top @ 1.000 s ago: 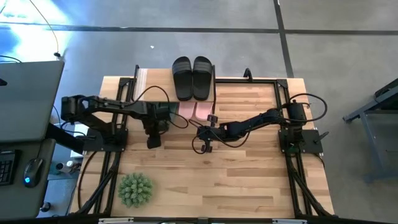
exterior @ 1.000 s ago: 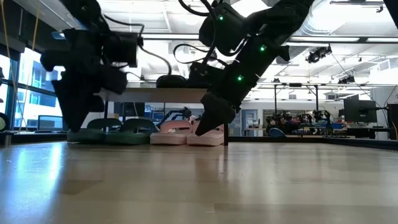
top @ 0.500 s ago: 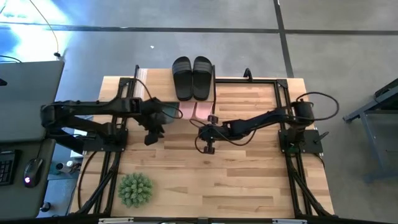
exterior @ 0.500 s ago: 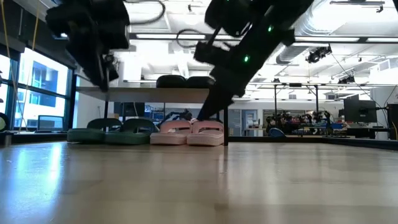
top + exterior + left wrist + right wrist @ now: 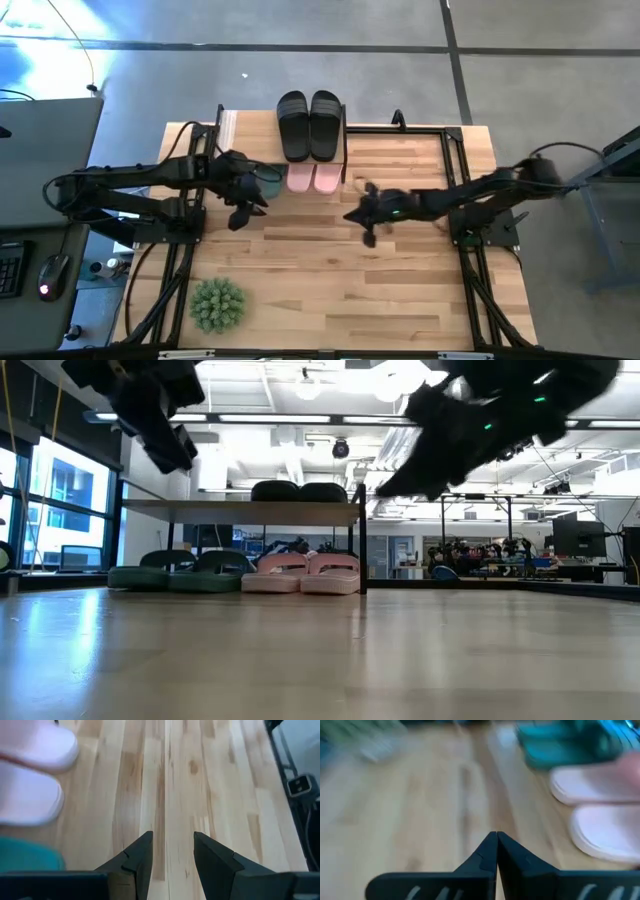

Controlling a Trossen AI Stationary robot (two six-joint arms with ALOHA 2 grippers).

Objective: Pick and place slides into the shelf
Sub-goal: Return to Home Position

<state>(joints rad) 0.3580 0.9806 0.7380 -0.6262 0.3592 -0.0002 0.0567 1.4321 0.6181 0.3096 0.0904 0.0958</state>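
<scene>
Since the earlier frames both arms have pulled back from the shelf [image 5: 250, 506]: the right hand [image 5: 366, 230] has swung out toward its own side of the desk [image 5: 400, 290] and lifted, and the left hand [image 5: 237, 218] has drawn back toward its base and also risen. Left hand is released, its fingers [image 5: 137, 857] apart with bare desk showing between them, holding and touching nothing. Right hand is clenched, its fingers [image 5: 492, 851] pressed tip to tip with nothing between, also touching nothing. In the low view both hang well above the desk, the left hand at upper left, the right at upper right, tilted down. The right arm is stretched long across the desk and looks motion-blurred; the left arm is bent, its hand just in front of the shelf's green end. Black slides [image 5: 309, 125] sit side by side on the shelf's top board. Pink slides [image 5: 314, 178] and green slides [image 5: 265, 180] stand in a row under it on the desk, green to the left, pink to the right, toes poking out front. A spiky plant ball [image 5: 217, 304] sits near the front left of the desk, well apart from everything.
</scene>
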